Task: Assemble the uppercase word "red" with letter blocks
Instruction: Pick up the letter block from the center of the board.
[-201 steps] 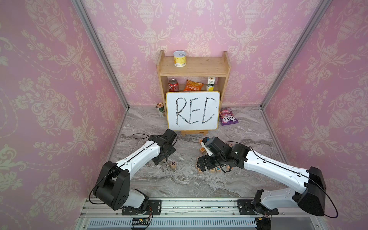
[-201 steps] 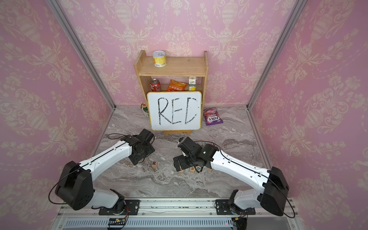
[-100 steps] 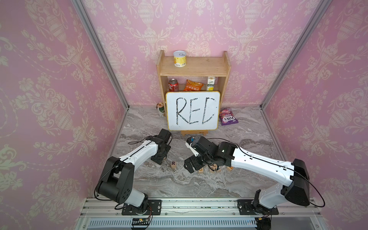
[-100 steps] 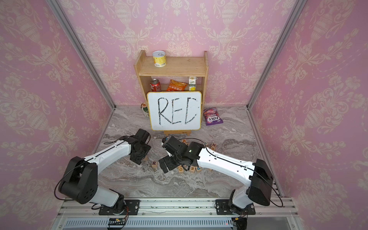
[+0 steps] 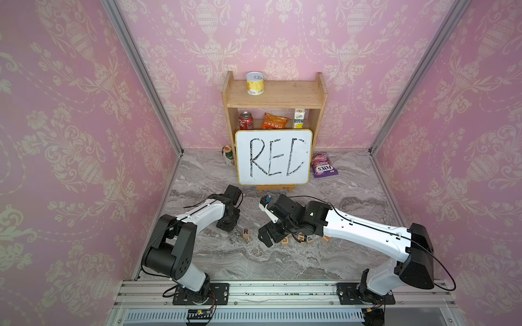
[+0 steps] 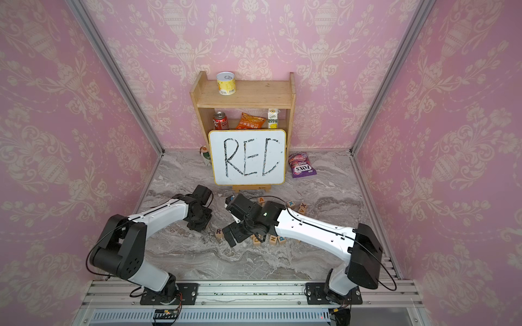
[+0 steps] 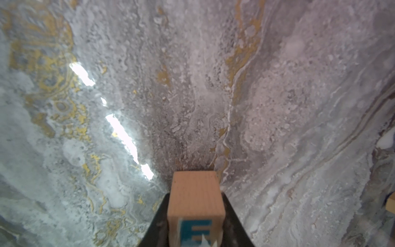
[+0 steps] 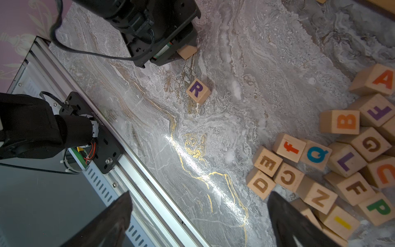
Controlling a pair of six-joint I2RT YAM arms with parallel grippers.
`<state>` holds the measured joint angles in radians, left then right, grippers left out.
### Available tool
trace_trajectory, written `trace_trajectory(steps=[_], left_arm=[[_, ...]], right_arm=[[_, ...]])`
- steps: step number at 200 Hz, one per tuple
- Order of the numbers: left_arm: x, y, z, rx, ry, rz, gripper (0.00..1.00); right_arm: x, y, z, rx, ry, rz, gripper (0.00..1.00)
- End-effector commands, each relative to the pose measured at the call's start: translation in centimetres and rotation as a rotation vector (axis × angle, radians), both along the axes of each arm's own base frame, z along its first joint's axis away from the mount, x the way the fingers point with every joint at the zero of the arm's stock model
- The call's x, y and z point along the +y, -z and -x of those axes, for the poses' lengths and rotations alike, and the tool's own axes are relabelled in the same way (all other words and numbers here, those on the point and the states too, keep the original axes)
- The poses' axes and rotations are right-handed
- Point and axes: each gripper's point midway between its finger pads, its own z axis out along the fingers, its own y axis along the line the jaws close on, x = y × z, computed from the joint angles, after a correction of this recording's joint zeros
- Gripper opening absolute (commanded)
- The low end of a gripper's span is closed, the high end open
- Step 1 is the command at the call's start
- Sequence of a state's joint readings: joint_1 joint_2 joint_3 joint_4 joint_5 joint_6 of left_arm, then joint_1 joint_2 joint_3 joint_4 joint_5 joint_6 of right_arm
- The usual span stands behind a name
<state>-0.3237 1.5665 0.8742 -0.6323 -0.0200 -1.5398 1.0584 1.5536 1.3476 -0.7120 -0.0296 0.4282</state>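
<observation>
My left gripper is shut on a pale wooden letter block whose near face shows a blue-green E. It holds the block low at the marble table. In both top views this gripper points down just left of the R block. That block lies alone with a purple R facing up. My right gripper is open and empty above bare table. In a top view it hangs right of the R block, beside the pile of letter blocks.
The pile includes blocks with a brown D and a brown E. More blocks lie behind my right arm. At the back, a whiteboard reading RED stands on a small easel in front of a wooden shelf, with a purple candy bag beside it.
My left gripper has shut on the E block and come a little toward the front. My right arm has swung left from over the pile toward the R block, still open.
</observation>
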Motion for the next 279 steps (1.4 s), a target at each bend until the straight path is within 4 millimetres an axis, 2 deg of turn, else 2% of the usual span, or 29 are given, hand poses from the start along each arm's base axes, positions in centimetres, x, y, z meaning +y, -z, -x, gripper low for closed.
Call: trace_trajectory(steps=[1,73,83,128,153,178,220,279], left_arm=[[0.9,-0.4,1.1,0.068,0.065,-0.052,0.2],[2.2,-3.3,1.5,0.09,0.303,-0.156,0.17],[2.1,-3.5,1.5,0.087,0.332,-0.156,0.13],[1.3,-4.0,1.1,0.077,0.53,-0.149,0.09],[0.3,-4.1,0.9,0.078,0.675,-0.128,0.0],[-0.3,-4.4,0.8,0.1,0.795,-0.139,0.0],[-1.7,-5.0,0.3,0.077,0.84,-0.138,0.0],[-6.1,-5.1,0.0,0.056,0.903,-0.13,0.0]], right_arm=[[-0.1,-0.1,0.1,-0.015,-0.01,0.007,1.0],[-0.6,0.0,0.3,-0.015,-0.004,0.009,1.0],[-0.6,0.0,0.3,-0.016,-0.001,0.005,1.0],[-1.1,-0.1,0.4,-0.018,0.016,-0.002,1.0],[-1.3,-0.1,0.3,-0.022,0.024,-0.006,1.0],[-1.3,-0.2,0.3,-0.025,0.029,-0.006,1.0],[-1.6,-0.2,0.3,-0.026,0.043,-0.001,1.0],[-3.3,-0.2,0.2,-0.046,0.08,0.018,1.0]])
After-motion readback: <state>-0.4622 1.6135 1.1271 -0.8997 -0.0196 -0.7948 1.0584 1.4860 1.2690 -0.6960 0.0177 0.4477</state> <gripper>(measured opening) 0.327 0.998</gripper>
